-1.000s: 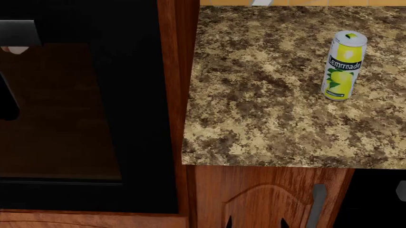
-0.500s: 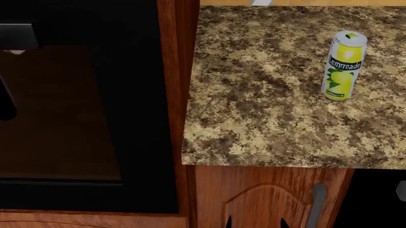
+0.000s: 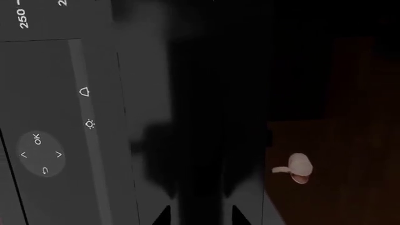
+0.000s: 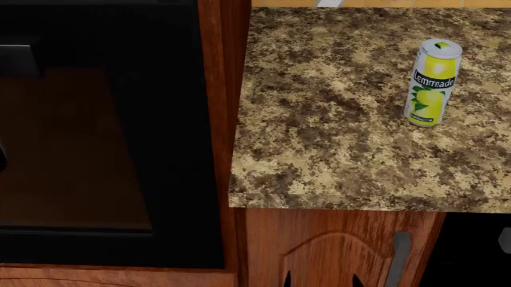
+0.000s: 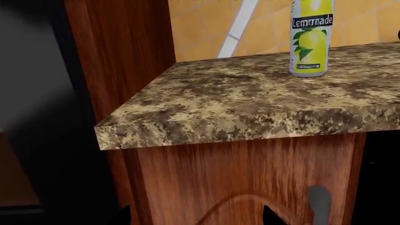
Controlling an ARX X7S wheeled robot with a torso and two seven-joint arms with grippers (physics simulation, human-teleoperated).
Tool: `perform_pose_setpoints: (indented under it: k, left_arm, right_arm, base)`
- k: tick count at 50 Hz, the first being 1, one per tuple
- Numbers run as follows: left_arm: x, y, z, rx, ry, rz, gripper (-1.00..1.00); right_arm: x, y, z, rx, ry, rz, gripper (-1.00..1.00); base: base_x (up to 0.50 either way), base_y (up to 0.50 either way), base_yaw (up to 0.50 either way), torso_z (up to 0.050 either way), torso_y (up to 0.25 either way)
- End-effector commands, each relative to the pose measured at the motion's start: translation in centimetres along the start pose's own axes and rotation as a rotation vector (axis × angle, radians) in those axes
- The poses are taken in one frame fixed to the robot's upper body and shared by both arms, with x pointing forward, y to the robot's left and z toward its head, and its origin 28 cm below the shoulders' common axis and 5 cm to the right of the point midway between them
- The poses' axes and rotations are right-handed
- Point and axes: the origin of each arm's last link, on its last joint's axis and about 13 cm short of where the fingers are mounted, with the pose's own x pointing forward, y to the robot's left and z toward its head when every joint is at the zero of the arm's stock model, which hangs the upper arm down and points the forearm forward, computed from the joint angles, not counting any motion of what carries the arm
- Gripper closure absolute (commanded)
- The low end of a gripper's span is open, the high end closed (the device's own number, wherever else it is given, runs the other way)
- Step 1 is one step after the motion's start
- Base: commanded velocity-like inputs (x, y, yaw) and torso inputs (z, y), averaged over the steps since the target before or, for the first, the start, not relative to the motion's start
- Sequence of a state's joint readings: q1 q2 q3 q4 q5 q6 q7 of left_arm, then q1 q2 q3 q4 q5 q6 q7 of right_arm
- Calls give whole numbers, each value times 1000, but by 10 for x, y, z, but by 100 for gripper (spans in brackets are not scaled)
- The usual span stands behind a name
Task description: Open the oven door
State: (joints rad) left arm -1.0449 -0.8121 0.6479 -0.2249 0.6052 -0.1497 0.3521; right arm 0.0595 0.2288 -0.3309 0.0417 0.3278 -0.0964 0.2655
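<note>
The oven door (image 4: 80, 149) fills the left of the head view: a black frame round a dark brown glass window, with its grey bar handle (image 4: 18, 60) in shadow at the upper left. In the left wrist view the handle (image 3: 200, 140) runs as a dark bar straight between the fingertips (image 3: 164, 215) of my left gripper (image 3: 200, 214), which is shut on it. The brown glass (image 3: 337, 164) lies to one side. My right gripper (image 5: 195, 216) hangs open in front of the wooden cabinet door (image 5: 250, 178), and only its tips (image 4: 322, 280) show in the head view.
A speckled stone countertop (image 4: 335, 131) sits right of the oven, with a yellow lemonade can (image 4: 432, 82) standing on it. Below is the reddish cabinet door with a slim grey handle (image 4: 398, 257). The oven's grey control panel (image 3: 44, 140) lies beside the handle.
In the head view the door's handle and the window's top edge have shifted downward and the handle has darkened. The left arm has slid toward the left edge. The right arm is still.
</note>
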Motion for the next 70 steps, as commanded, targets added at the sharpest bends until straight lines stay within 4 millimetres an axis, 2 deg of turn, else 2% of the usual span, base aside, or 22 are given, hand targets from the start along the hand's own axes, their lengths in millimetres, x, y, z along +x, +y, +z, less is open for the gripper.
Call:
perform_pose_setpoints:
  k: [1, 29, 46, 70]
  left_arm:
    - [-13, -13, 13, -38, -89, -59, 100]
    - [-70, -35, 19, -63, -127, -87, 100]
    - [-94, -48, 28, -66, -162, -128, 100]
    - [-148, -73, 31, -117, -155, -180, 100]
  right_arm:
    - [0, 1, 2, 4, -4, 1, -100]
    - [0, 2, 6, 12, -23, 11, -100]
    - [-2, 1, 5, 21, -27, 5, -100]
    - [-4, 0, 11, 25, -44, 0, -100]
  base:
    - [0, 0, 0, 0, 0]
    - [0, 0, -3, 0, 0]
    - [0, -2, -4, 0, 0]
    - [0, -3, -5, 0, 0]
